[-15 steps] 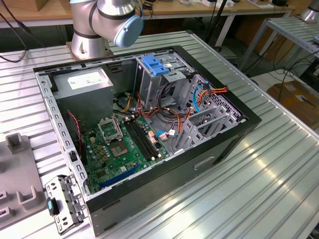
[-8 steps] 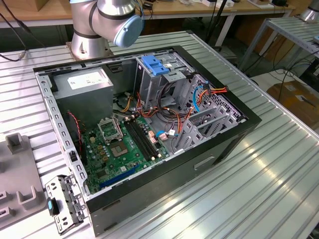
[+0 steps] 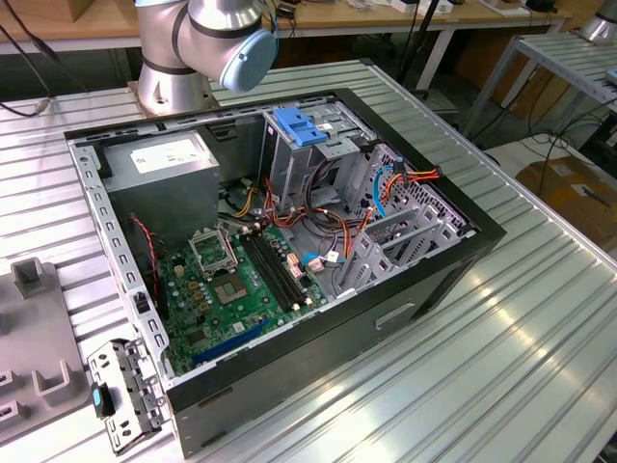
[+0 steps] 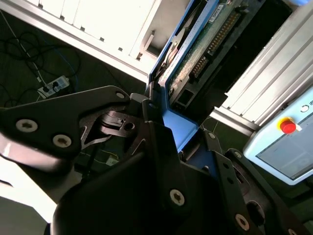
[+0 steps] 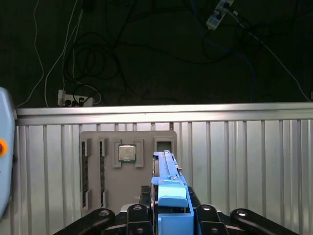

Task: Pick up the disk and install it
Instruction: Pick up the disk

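Note:
The disk (image 5: pixel 168 188) is seen edge-on in the first wrist view, a thin slab with a blue plastic bracket along it. My gripper (image 5: pixel 171 218) is shut on it, one black finger on each side. The second wrist view shows the disk's (image 4: pixel 205 44) green circuit-board underside and blue bracket edge running away from the gripper (image 4: pixel 161 115), with a dark finger (image 4: pixel 146 110) pressed against the bracket. The disk hangs well above the ribbed metal table. In the exterior view the open computer case (image 3: pixel 434 280) lies on its side, with its metal drive cage (image 3: pixel 318 159) at the back.
A grey fixture tray (image 5: pixel 127 171) holding a square chip (image 5: pixel 127 153) lies on the table below the disk, also at the exterior view's left (image 3: pixel 29 338). The case holds a light-blue latch plate (image 3: pixel 301 127), a grey metal box (image 3: pixel 169 154), a green motherboard (image 3: pixel 241 280) and loose cables (image 3: pixel 386 183). The arm's base (image 3: pixel 193 48) stands behind.

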Available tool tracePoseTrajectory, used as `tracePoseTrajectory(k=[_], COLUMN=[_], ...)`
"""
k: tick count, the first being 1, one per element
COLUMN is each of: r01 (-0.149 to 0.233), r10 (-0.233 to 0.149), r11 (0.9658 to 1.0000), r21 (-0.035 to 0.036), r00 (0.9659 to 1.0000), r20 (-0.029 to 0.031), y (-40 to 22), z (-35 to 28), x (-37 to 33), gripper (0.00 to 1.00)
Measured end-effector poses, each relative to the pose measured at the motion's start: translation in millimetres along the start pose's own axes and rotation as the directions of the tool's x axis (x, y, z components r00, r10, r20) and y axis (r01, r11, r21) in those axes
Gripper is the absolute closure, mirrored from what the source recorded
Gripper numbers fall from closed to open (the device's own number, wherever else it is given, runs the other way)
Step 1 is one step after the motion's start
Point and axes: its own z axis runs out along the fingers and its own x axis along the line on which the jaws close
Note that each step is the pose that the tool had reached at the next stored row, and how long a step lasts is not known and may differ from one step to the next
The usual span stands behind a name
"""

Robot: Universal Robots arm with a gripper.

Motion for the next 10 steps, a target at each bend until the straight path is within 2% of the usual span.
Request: tracePoseTrajectory(k=[10], r01=[0.000], r10=[0.000], r11=[1.0000], r21=[-0.0017], r00=[1.0000], r20=[0.0000], y=[0.0], z=[-8.8], x=[0.2], gripper=[0.63])
